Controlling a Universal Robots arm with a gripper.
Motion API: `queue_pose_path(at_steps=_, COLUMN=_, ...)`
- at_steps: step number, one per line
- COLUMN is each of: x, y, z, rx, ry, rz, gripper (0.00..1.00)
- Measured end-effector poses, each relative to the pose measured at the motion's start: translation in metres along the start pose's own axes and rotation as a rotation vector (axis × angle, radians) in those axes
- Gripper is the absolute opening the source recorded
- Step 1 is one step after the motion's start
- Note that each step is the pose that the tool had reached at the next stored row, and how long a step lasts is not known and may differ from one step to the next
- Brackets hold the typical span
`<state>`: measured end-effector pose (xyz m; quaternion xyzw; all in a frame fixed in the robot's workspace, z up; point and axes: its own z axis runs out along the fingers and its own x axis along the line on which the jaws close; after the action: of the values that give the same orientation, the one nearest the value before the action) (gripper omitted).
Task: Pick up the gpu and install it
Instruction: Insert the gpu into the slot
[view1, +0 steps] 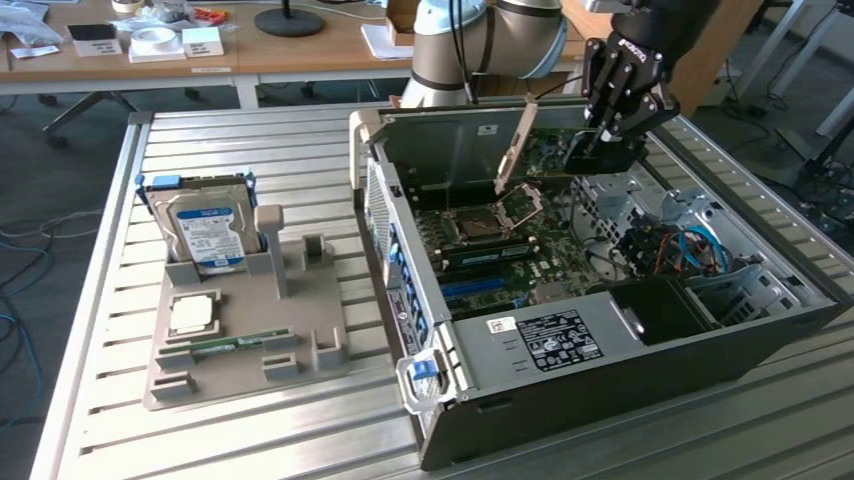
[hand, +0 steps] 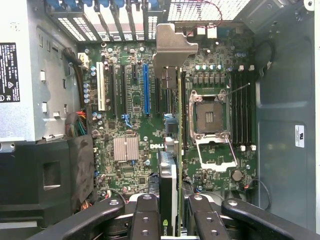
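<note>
a single robot arm (view1: 461, 40), pale grey with light blue joint caps, stands up and off to one side of its black gripper (view1: 597, 150). a dark wrist section slopes steeply down into the hand, so the fingertips are its lowest part. seen from the wrist, the gripper (hand: 175, 222) shows two inner black fingers (hand: 145, 220) with a narrow gap between them, flanked by two outer linkage bars that splay away. the fingers are partly closed and pinch the gpu (hand: 178, 150) edge-on, the card reaching straight ahead of the fingertips.
</note>
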<state>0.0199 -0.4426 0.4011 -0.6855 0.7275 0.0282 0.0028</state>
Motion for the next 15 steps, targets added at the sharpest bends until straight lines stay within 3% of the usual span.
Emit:
queue_pose_path(at_steps=5, x=0.0004, y=0.0046, z=0.003, rx=0.008, ry=-0.0004, rz=0.0, gripper=0.27)
queue_pose_path(at_steps=11, x=0.0009, y=0.0091, z=0.0077, rx=0.0274, ry=-0.0012, rz=-0.011, gripper=0.27)
queue_pose_path(at_steps=15, x=0.0009, y=0.0093, z=0.008, rx=0.0281, ry=-0.0006, rz=-0.012, gripper=0.27)
